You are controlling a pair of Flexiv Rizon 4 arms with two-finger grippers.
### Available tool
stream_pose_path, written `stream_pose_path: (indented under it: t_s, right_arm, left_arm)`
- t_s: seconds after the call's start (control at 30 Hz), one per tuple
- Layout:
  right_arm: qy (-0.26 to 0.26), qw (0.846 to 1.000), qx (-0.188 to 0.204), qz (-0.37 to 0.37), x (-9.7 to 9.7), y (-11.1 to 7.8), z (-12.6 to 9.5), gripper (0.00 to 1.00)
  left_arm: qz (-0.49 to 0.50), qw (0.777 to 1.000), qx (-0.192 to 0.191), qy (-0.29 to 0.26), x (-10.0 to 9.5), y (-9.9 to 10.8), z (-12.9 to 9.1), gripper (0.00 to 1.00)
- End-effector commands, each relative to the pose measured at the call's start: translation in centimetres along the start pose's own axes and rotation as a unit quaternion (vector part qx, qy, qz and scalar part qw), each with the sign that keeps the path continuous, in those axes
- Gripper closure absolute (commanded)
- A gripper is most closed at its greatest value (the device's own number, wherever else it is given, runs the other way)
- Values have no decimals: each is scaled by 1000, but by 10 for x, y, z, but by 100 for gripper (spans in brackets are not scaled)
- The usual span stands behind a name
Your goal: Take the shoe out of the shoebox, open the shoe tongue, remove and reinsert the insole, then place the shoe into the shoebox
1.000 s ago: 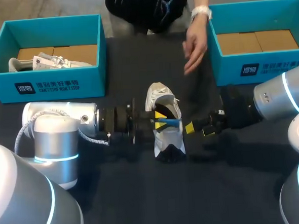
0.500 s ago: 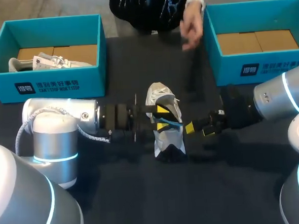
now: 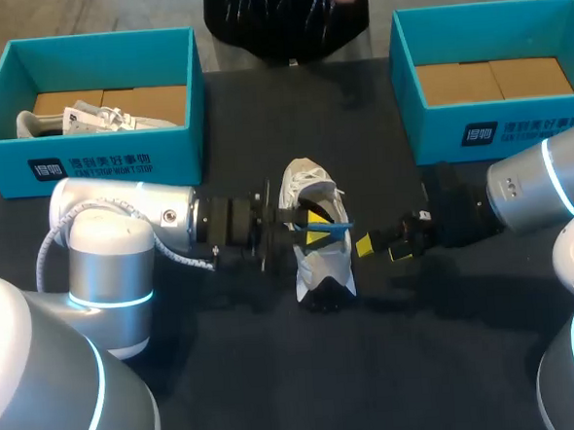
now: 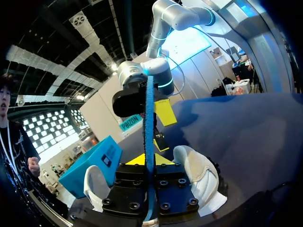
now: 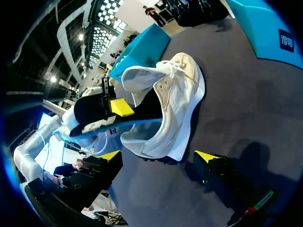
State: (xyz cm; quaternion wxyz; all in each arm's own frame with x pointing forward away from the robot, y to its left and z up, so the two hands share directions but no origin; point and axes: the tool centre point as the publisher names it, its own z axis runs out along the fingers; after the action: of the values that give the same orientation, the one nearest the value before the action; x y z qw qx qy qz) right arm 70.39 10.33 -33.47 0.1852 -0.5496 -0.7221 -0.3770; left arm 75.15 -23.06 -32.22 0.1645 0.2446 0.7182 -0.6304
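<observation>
Dark gray table, matte top, even light.

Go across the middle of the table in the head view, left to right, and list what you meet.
Left arm → white shoe → right gripper → right arm. The left gripper, shut on the insole, overlaps the shoe, so it is left out.

The dark table bears the left shoebox, the right shoebox and a white shoe.
</observation>
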Motion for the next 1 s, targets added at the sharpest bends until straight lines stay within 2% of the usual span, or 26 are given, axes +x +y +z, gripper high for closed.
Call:
stream_pose_path:
  t_s: [0.03,0.37,0.63,1.0]
  right_arm:
    - [-1,1000,-1,0,0,0,1,0]
    - [-1,1000,-1,0,0,0,1,0]
    - [-1,1000,-1,0,0,0,1,0]
    - [-1,1000,-1,0,0,0,1,0]
  left_arm:
    - [3,1000,-16,7,-1,0,-1,100]
    - [-6,999,-36,1,-1,13,-1,100]
    - [11,1000,-2,-11,0,6,-3,100]
    - [13,1000,5,-7,6,1,-10,100]
